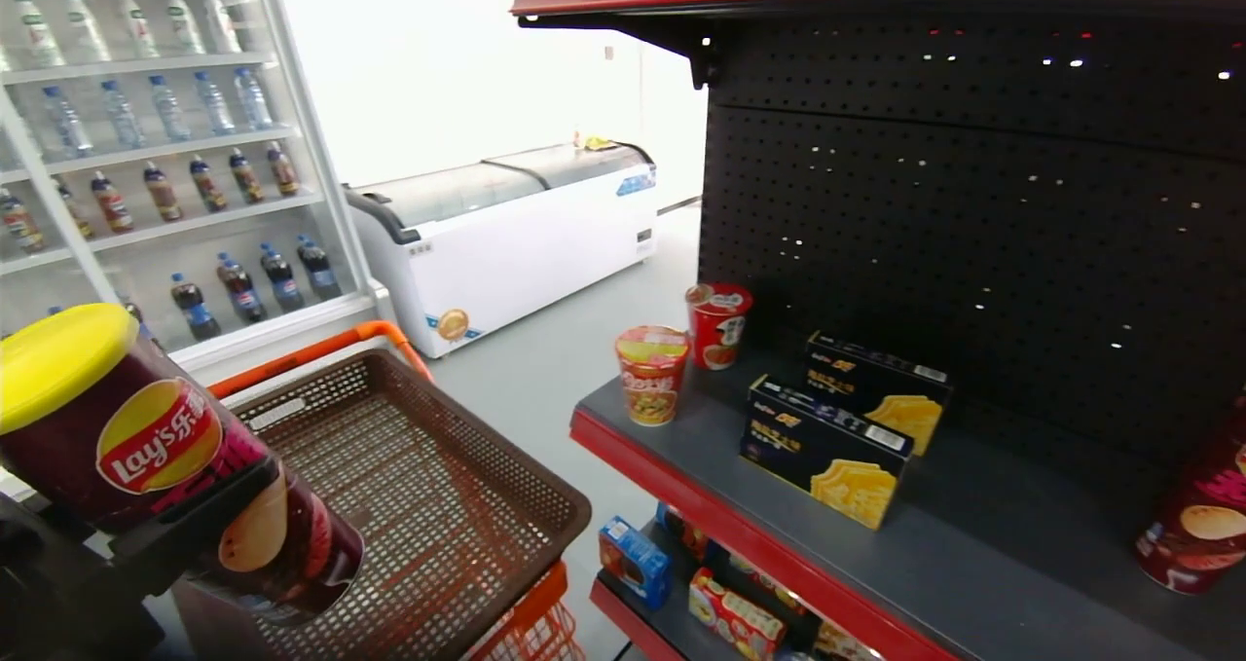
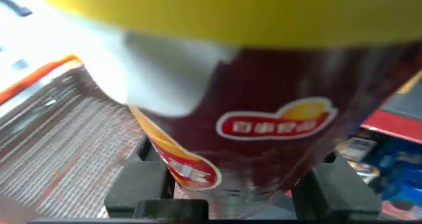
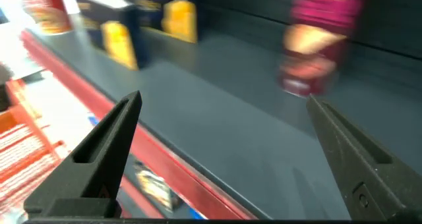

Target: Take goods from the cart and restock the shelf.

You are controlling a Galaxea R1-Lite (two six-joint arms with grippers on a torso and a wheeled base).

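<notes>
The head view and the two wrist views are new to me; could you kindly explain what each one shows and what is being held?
This is a two-armed robot in a shop. The head view looks down from its head, and each wrist view looks along one arm's gripper. The left gripper is shut on a yellow-lidded chip can, by the brown cart basket. The right gripper is open and holds nothing, in front of the grey shelf. On the shelf stand a yellow-topped cup, a red cup, two dark boxes and a second chip can.

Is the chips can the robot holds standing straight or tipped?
Tipped. The chips can, held in the left gripper, leans with its yellow lid toward the robot's left.
</notes>
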